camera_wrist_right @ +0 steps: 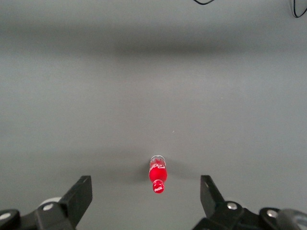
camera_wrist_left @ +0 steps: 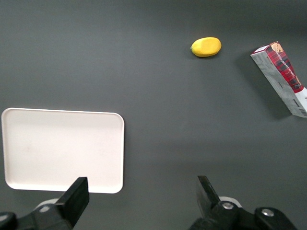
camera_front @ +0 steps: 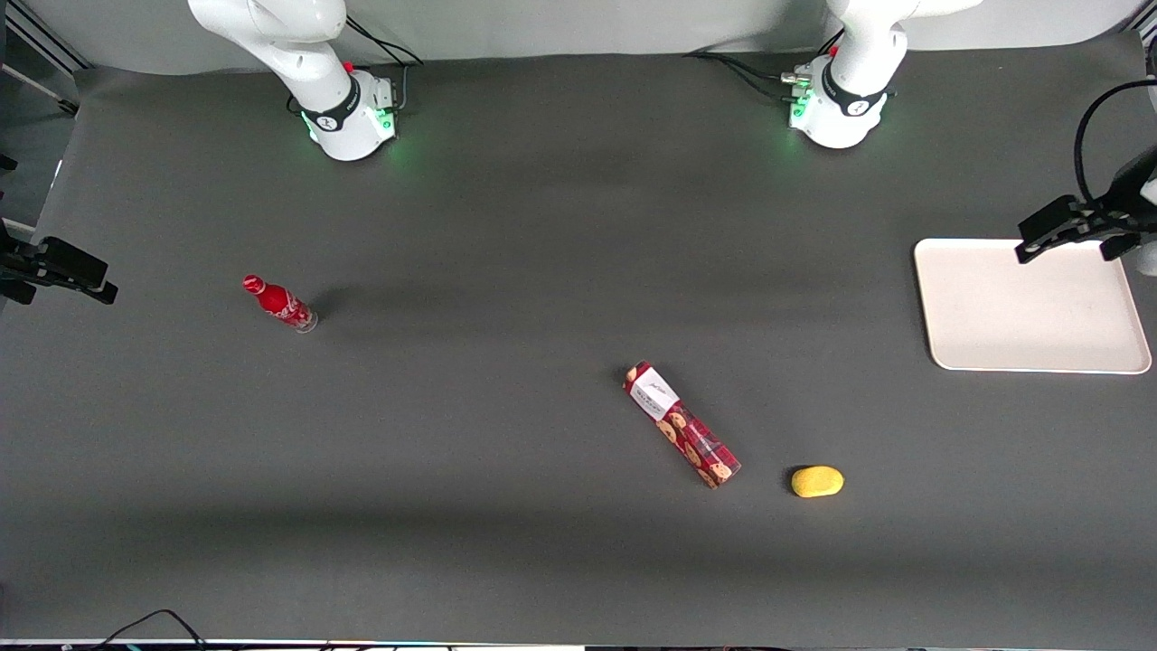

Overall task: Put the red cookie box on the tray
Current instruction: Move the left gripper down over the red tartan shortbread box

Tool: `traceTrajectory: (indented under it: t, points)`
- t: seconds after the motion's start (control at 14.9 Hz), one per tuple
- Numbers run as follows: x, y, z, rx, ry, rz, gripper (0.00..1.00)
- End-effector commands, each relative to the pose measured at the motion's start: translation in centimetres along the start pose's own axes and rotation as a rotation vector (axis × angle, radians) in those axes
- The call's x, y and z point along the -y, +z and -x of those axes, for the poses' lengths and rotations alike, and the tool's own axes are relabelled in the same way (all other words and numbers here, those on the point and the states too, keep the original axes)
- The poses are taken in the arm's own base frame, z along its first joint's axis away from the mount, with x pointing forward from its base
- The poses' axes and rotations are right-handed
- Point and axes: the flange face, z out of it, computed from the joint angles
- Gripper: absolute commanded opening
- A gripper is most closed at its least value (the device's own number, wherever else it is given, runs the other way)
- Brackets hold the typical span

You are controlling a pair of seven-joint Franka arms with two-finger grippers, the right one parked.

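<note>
On the dark grey table (camera_front: 506, 226), toward the working arm's end, the tray (camera_front: 1030, 312) lies flat and bare, cream-white, rounded corners, low rim. Left gripper (camera_front: 1076, 233) hangs above the tray's edge farthest from the front camera, well off the surface. Wrist view shows its two black fingers (camera_wrist_left: 76, 196) spread wide apart, nothing between them; tray (camera_wrist_left: 62, 148) and bare table visible through the gap.

Red cookie box (camera_front: 681, 424) lies flat on the table, well apart from the tray, nearer the front camera and more toward the table's middle. Set at a diagonal: white-label end points away from the front camera, cookie-printed end toward it. Nothing touching it. In the wrist view the box (camera_wrist_left: 283, 76) shows one grey-white side face and the tartan top (partly cut off at the frame edge).

Yellow oval object (camera_front: 817, 481) (lemon-like, cannot tell what exactly) sits near the box's camera-side end, apart from it, between box and tray sideways; also seen from the wrist (camera_wrist_left: 206, 47).

Small red bottle (camera_front: 279, 304) stands upright toward the parked arm's end, well apart from everything else.
</note>
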Motion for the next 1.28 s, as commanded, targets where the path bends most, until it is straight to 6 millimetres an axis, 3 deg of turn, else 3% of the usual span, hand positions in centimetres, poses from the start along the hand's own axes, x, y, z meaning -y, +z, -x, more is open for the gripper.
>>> traceTrajectory:
  t: [0.0, 0.2, 0.54, 0.74, 0.87, 1.01, 1.21]
  points:
    - [-5.6, 1.1, -4.5, 0.071, -0.181, -0.004, 1.0]
    - [-11.5, 3.8, -9.1, 0.102, -0.315, -0.022, 1.0]
    - [-20.8, 12.2, -13.1, 0.13, -0.589, -0.05, 1.0]
    - [-25.5, 16.1, -13.8, 0.098, -0.667, -0.025, 1.0]
    - [-27.6, 19.3, -14.4, 0.08, -0.725, -0.006, 1.0]
    - [-30.8, 23.1, -14.5, 0.05, -0.741, 0.014, 1.0]
    - [-33.9, 28.6, -14.1, 0.038, -0.759, 0.021, 1.0]
